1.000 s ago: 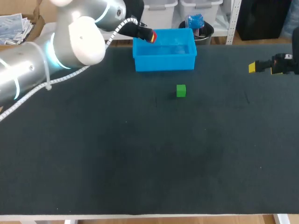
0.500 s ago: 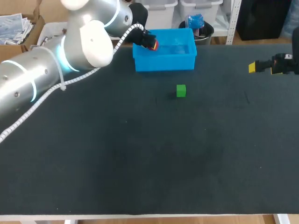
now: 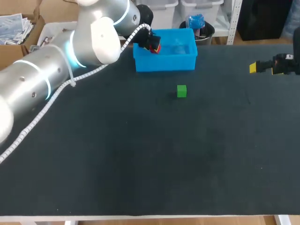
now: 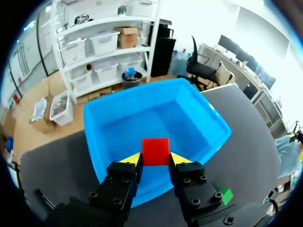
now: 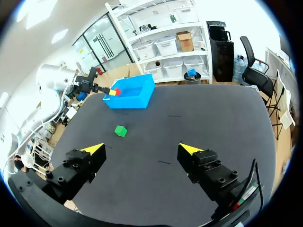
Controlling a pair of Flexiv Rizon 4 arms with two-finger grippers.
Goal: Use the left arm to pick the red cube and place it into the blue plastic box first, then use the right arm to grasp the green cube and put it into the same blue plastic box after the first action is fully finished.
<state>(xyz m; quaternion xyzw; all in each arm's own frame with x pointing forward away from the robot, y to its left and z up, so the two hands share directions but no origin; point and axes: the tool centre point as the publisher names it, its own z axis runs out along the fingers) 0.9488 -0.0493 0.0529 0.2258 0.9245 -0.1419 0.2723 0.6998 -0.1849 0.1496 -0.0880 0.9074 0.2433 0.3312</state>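
Red cube [image 4: 155, 151] is pinched between the two yellow-tipped fingers of our left gripper [image 4: 155, 159], one tip pressed against each of its opposite sides. We hold it over the open inside of the blue plastic box [image 4: 99, 142], close to the box wall nearest the gripper. It is clear of the box's floor, though we cannot tell by how much. From the head view, our left arm [image 3: 56, 70] comes in across the desk [image 3: 140, 154] and ends at the left end of the box, with the cube showing just above the rim there.

Out from the box's front wall, well apart from it, the green cube [image 3: 181, 91] lies flat on the desk. Our right gripper [image 5: 144, 150] hangs far off to the right of the box, above the desk, with its fingers spread wide.
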